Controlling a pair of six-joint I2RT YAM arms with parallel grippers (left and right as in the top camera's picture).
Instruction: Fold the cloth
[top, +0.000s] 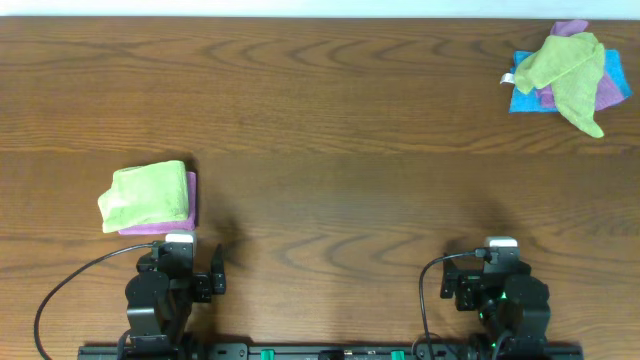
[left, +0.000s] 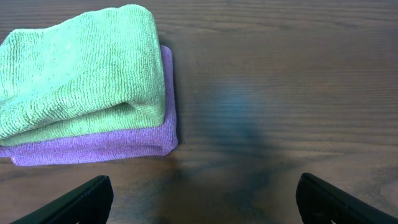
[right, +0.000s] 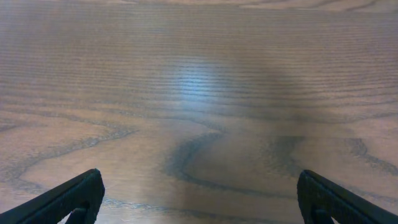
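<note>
Overhead, the crumpled green cloth lies on a blue cloth and a purple cloth at the upper right of the frame, well apart from both arms. The left gripper and right gripper are spread wide, holding nothing, over the surface.

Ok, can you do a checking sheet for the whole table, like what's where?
Surface: wood table, no spills seen.
Job's things: crumpled green cloth, far right corner, not folded, lying on a blue cloth and a purple cloth; white tag at the pile's left edge.
Clutter: folded green cloth stacked on a folded purple cloth, just ahead of the left arm.
Grippers: left gripper open, empty; right gripper open, empty.
Cables: left cable and right cable, black loops beside the arms.
Surroundings: pale strip past the far edge.
</note>
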